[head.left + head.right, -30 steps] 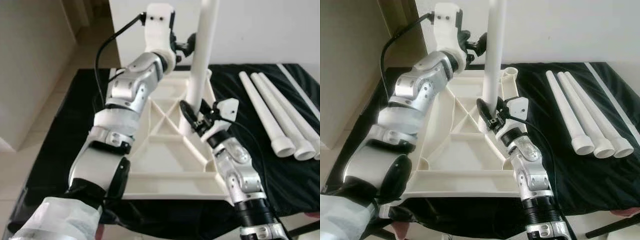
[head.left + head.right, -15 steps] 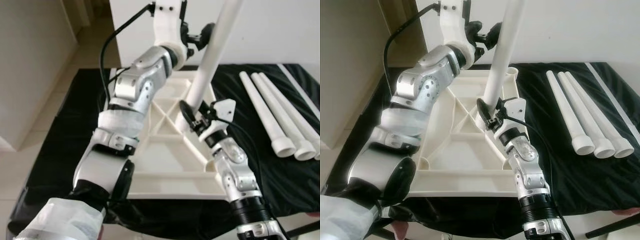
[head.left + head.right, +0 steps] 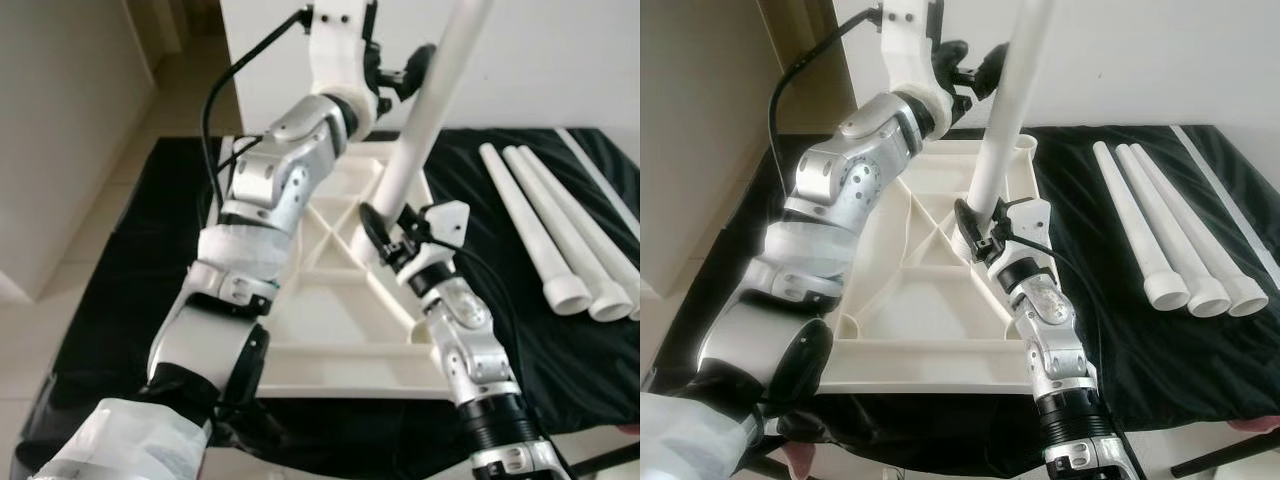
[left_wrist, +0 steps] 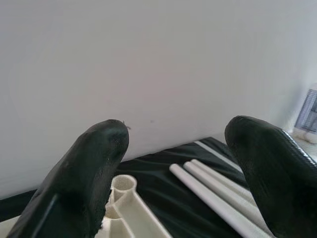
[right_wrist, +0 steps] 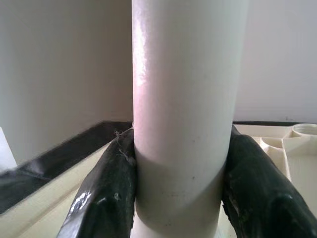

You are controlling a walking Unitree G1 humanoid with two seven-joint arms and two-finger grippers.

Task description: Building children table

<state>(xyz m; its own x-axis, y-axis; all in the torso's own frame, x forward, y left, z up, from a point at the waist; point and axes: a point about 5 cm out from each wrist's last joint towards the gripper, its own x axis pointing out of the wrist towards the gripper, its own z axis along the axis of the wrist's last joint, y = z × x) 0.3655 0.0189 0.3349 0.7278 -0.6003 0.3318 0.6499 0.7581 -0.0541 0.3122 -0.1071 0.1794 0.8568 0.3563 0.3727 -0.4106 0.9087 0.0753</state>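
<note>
Black cloth (image 3: pixel 1120 330) covered the work surface, with a white wall behind it and pale floor off to my left. On the cloth lay the cream tabletop (image 3: pixel 910 320) of the children's table, upside down, its ribbed underside facing up and a round socket (image 3: pixel 1022 146) at the far corner.

My right gripper (image 3: pixel 975 232) sat low over the middle of that underside, and I had its two black fingers (image 5: pixel 101 198) pinching the base of a white table leg (image 3: pixel 1008 110). The leg rose from there and leaned away toward my right, its top running out of frame. Through the right wrist camera I saw the tube clamped squarely, a finger pressed on each side.

My left gripper (image 3: pixel 408 75) was raised high beside the upper part of the leg, near it; its fingers (image 4: pixel 84 173) were spread wide apart with nothing between them, and past them I could see the wall and the corner socket.

Three more white legs (image 3: pixel 1150 235) lay side by side on the cloth well to my right, hollow ends toward me.
</note>
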